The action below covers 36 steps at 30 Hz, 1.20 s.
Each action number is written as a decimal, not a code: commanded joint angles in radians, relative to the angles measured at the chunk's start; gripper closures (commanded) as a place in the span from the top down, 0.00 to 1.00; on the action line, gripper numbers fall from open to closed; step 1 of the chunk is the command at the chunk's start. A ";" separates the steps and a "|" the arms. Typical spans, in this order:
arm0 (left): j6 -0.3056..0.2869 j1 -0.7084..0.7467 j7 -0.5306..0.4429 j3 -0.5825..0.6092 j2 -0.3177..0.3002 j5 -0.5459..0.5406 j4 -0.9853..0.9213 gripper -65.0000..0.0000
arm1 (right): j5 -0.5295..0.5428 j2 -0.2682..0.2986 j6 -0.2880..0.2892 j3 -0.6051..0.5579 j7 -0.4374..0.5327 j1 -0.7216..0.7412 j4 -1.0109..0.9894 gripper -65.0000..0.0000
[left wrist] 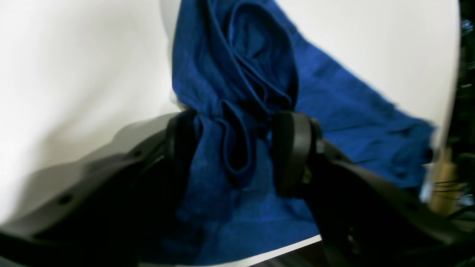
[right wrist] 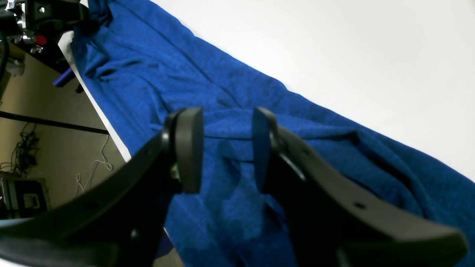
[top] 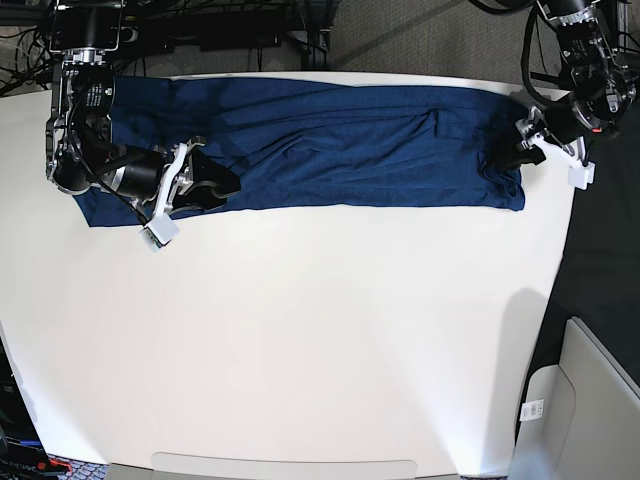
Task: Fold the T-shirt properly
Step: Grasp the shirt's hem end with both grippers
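1. Nearest the base camera we see only bare white table [top: 320,340]; nothing of the task lies there.

2. Further back, the T-shirt [top: 330,145] stretches as a long dark-blue band across the table's far part, its long axis running side to side, its far edge close to the table's back rim.

3. Our right gripper [top: 218,185] sits over the band's near edge, toward the end on the base view's left. In its wrist view the right gripper [right wrist: 227,148] has its fingers parted, with cloth showing below and between them and nothing clamped; whether the pads touch the fabric we cannot tell.

4. Our left gripper [top: 508,155] is at the opposite end, on the base view's right. Its wrist view shows the left gripper [left wrist: 232,148] with a thick gathered bunch of T-shirt [left wrist: 237,74] filling the space between its widely spread fingers, so we judge it has not yet closed on that bunch.

5. With one arm at each end of the long axis, we judge the coming fold turns on moving both ends together, across the band rather than along it.
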 commanded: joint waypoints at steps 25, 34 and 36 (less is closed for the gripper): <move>0.029 0.033 0.057 0.001 0.007 0.030 0.293 0.01 | 0.027 0.040 0.005 0.171 0.020 -0.061 0.020 0.34; 0.029 0.060 0.087 0.008 0.070 0.022 0.504 0.01 | 0.027 0.057 0.005 0.294 0.020 -0.124 0.022 0.34; 0.029 0.057 0.130 0.008 0.106 0.020 0.540 0.01 | 0.022 0.057 0.005 0.309 0.019 -0.129 0.022 0.34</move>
